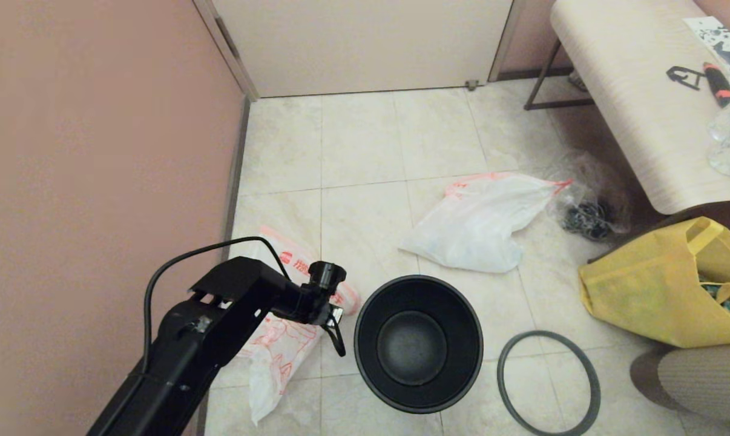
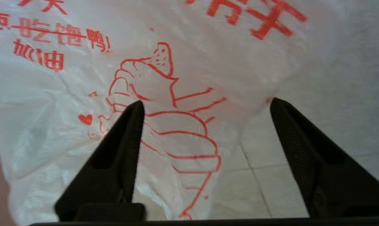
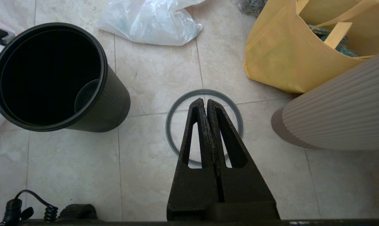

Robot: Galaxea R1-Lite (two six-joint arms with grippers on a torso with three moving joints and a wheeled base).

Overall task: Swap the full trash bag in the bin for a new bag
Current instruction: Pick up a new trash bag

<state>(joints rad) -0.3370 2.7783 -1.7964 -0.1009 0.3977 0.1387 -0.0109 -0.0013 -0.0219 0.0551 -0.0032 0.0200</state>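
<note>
On the floor, head view: the bin (image 1: 418,343) stands upright with no bag in it, its grey ring (image 1: 549,382) lying flat just beside it toward the right.
Full bag: the full trash bag (image 1: 483,219) lies on the tiles beyond the bin, apart from it.
New bag: the new bag (image 1: 280,339) lies by the left wall, under the left gripper (image 1: 335,327).
Left wrist view: fingers (image 2: 120,157) spread wide, nothing between them, just over the new bag's (image 2: 164,94) red drawing.
Right wrist view: right gripper (image 3: 206,102) pressed closed and empty, above the grey ring (image 3: 173,110); bin (image 3: 107,103) and yellow tote (image 3: 280,59) to either side.
</note>
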